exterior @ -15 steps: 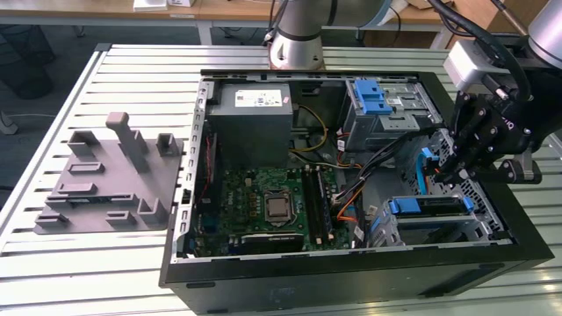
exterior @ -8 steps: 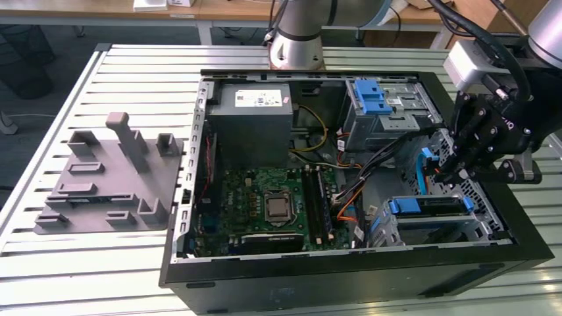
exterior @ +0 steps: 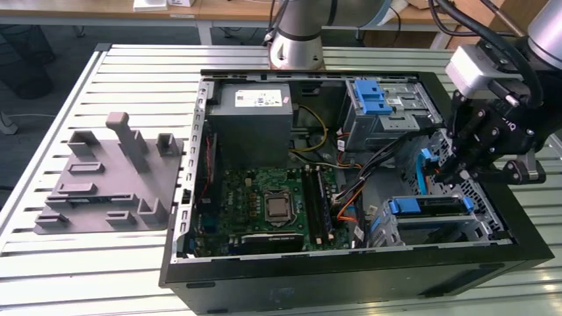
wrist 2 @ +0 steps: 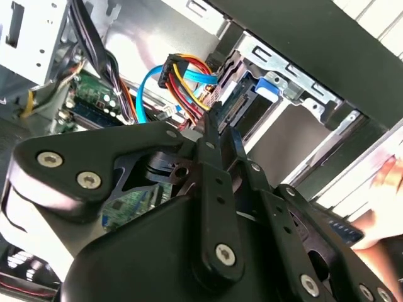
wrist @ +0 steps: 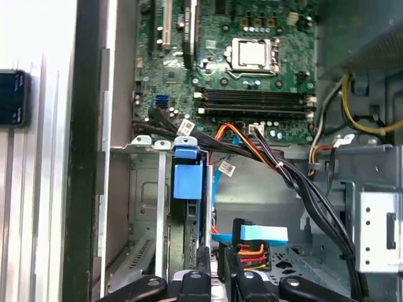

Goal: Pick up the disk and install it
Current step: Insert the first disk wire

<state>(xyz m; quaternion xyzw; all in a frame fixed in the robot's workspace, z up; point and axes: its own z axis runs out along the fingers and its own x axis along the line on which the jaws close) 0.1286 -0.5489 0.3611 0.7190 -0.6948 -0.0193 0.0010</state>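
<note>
Disk, in its blue bracket, sat in the drive bay at the front corner of the open computer case on the counter, toward the exterior view's right. The gripper hovered just above it, fingers drawn narrow with nothing visibly between them. Judging by this, seating was under way or finishing; any next move called for a straight, careful motion clear of the cables.

Disk sits in PC case, exterior view's right of motherboard; hand above it.
</note>
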